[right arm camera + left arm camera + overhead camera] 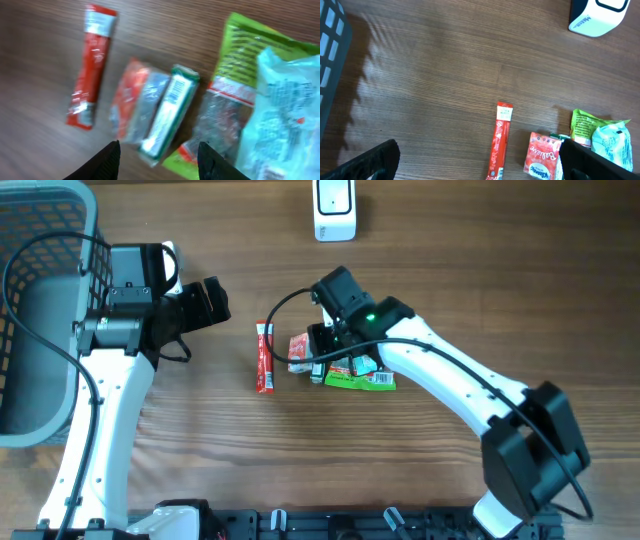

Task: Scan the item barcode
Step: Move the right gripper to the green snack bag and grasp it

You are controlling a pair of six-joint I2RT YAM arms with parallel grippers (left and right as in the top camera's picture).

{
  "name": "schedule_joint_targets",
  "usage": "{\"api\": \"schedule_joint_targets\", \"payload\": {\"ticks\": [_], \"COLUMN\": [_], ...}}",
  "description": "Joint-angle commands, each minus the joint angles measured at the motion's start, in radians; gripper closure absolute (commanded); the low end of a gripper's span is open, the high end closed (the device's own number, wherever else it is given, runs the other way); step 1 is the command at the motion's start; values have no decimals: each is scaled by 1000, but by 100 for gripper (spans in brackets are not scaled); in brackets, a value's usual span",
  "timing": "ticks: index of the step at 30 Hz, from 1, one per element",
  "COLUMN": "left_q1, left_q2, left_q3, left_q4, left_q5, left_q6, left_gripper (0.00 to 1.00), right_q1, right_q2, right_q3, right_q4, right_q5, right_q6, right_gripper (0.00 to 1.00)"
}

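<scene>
A small heap of items lies mid-table: a red stick pack (265, 357) (92, 65), a red tissue pack (300, 348) (131, 102), a narrow green-and-white box (167, 112), a green packet (362, 379) (245, 50) and a pale blue-white bag (287, 95). My right gripper (322, 348) (159, 160) hovers just over the heap, open, its jaws either side of the box's near end without touching it; the view is blurred. The white scanner (335, 210) (597, 15) stands at the far edge. My left gripper (213, 302) (480, 167) is wide open, left of the heap, holding nothing.
A blue-grey plastic basket (40, 310) (330, 55) fills the left side behind the left arm. Bare wood lies between the heap and the scanner. The right arm (470, 395) runs from the front right corner to the heap.
</scene>
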Motion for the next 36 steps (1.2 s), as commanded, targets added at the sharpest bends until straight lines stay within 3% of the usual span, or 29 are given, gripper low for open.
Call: {"api": "schedule_joint_targets", "payload": {"ticks": [1, 7, 18, 36], "left_q1": [0, 0, 0, 0], "left_q2": [4, 4, 4, 4], "left_q3": [-5, -5, -5, -5], "left_q4": [2, 2, 2, 2], "left_q5": [12, 12, 12, 12], "left_q6": [13, 13, 13, 13], "left_gripper": [0, 0, 0, 0], "right_q1": [-40, -162, -391, -412], "right_q2": [-7, -75, -12, 190], "right_q3": [26, 39, -8, -11], "right_q4": [10, -52, -73, -67], "right_q5": [80, 15, -287, -452], "right_q6": [-78, -175, -438, -533], "right_gripper": [49, 49, 49, 55]}}
